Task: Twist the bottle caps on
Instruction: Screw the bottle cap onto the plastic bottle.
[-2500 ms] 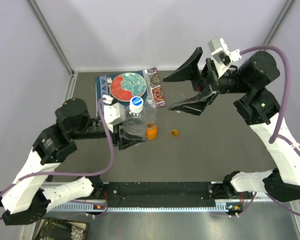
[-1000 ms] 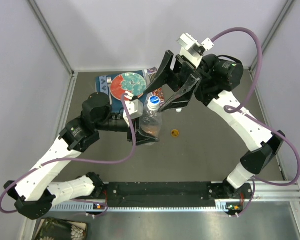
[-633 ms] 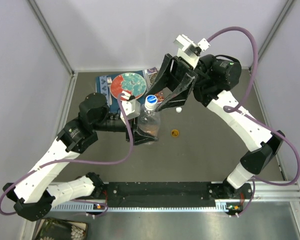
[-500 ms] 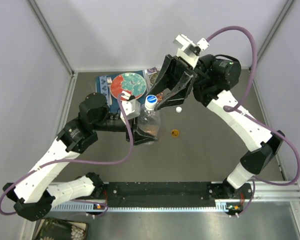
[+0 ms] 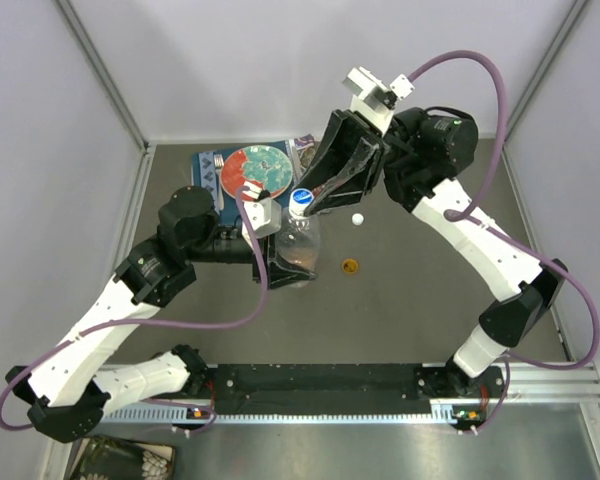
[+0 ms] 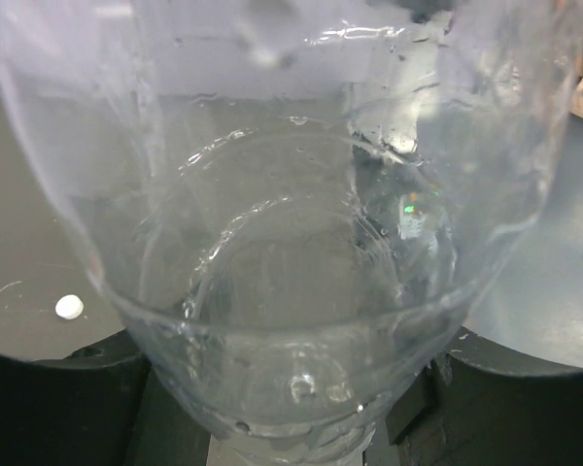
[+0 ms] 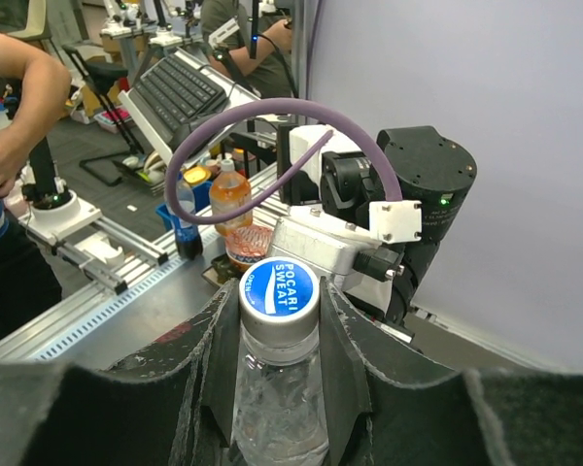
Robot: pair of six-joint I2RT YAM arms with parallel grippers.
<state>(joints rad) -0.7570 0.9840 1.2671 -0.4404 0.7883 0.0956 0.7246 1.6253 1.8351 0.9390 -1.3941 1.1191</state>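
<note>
Bottle: a clear bottle (image 5: pixel 292 245) is held upright well above the table (image 5: pixel 420 300), a little toward the far-left corner, just in front of the plate (image 5: pixel 255 170).
Left gripper: the left gripper (image 5: pixel 270 255) is clamped around the bottle's body; in the left wrist view the clear wall (image 6: pixel 291 291) fills the frame between its fingers.
Cap: a white cap with a blue label (image 7: pixel 279 288) sits on the neck. Whether it is threaded home or only resting there cannot be told.
Right gripper: the right gripper (image 7: pixel 277 330) straddles the neck from the far side, one finger on each side of the cap, touching it or nearly so; the jaws look closed on the cap.
Loose caps: a white cap (image 5: pixel 358 219) lies on the table right of the bottle, and an orange cap (image 5: pixel 350 266) nearer the front edge.
Other bottles: an orange shape shows through the clear bottle; too hidden to describe.
Step in hand: probably gripping the cap to twist it.
Risk, cross-threading: if the cap sits tilted, a turn could jam it.
Risk, slip: the fingers sit low on the cap and could grip the neck instead, turning the bottle in the left gripper.
Risk, crush: thin plastic may buckle under a hard squeeze and tilt the neck.
</note>
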